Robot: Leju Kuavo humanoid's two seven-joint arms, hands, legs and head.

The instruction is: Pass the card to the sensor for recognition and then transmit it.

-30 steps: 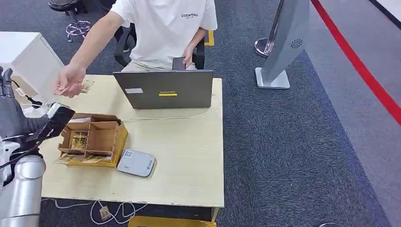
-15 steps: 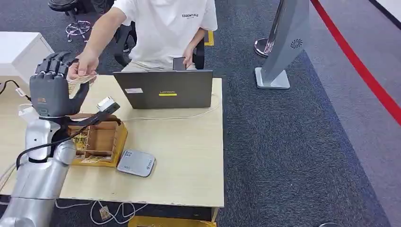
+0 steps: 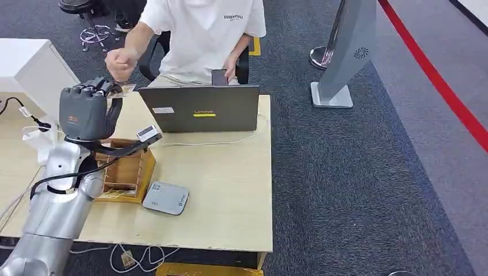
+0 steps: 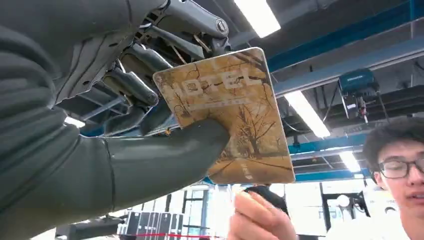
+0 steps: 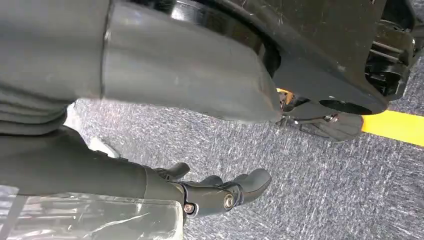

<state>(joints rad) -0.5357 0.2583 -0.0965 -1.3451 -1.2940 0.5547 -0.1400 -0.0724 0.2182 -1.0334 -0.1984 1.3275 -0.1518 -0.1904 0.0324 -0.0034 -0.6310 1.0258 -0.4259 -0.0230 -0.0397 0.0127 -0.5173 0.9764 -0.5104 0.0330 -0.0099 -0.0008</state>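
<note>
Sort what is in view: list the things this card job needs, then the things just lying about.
Needed for the job:
card, held by the left hand
sensor, on the table
the person's hand, near the card

Just lying about:
laptop
cardboard box
white cable

One card [image 4: 230,115], pinched in the left hand [image 3: 86,112]; one laptop [image 3: 198,108] at the tabletop's [image 3: 230,190] far edge; one sensor pad [image 3: 166,198] near the front edge; one cardboard box [image 3: 124,172] beside it; one seated person [image 3: 201,34]; one phone [image 3: 218,77]; two robot hands, the right [image 5: 220,192] empty
</note>
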